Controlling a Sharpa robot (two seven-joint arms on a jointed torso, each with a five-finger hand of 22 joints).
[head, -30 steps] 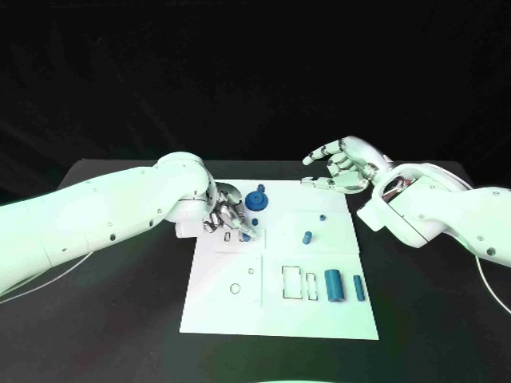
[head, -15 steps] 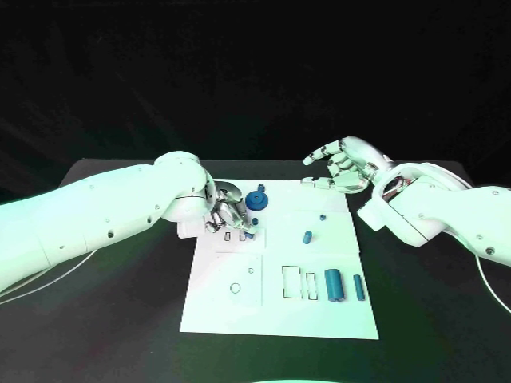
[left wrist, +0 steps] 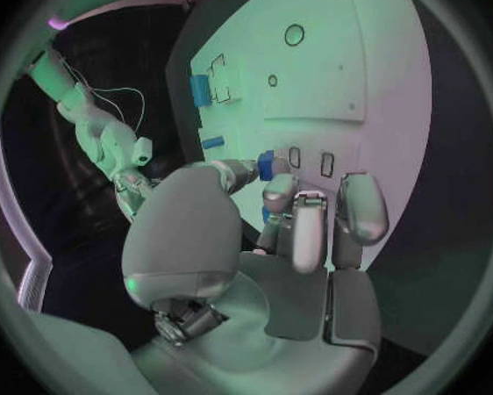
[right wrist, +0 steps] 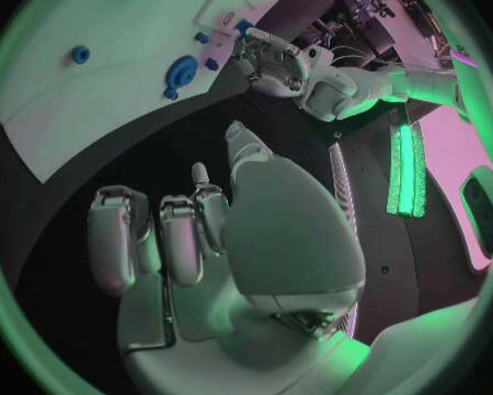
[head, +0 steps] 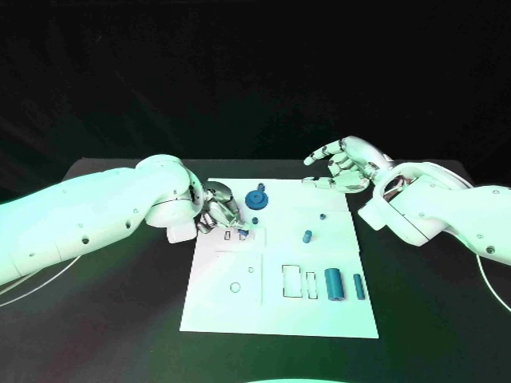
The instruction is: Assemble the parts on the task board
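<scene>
Black table holds the board; left hand pinches a small, light, stiff part by its sides; right hand hangs curled, holding nothing

Black table carries the white task board, flat at its middle, long side running away from robot.

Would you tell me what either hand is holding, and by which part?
The left hand pinches a small blue part at its fingertips; which end cannot be told. The right hand holds nothing.
</scene>
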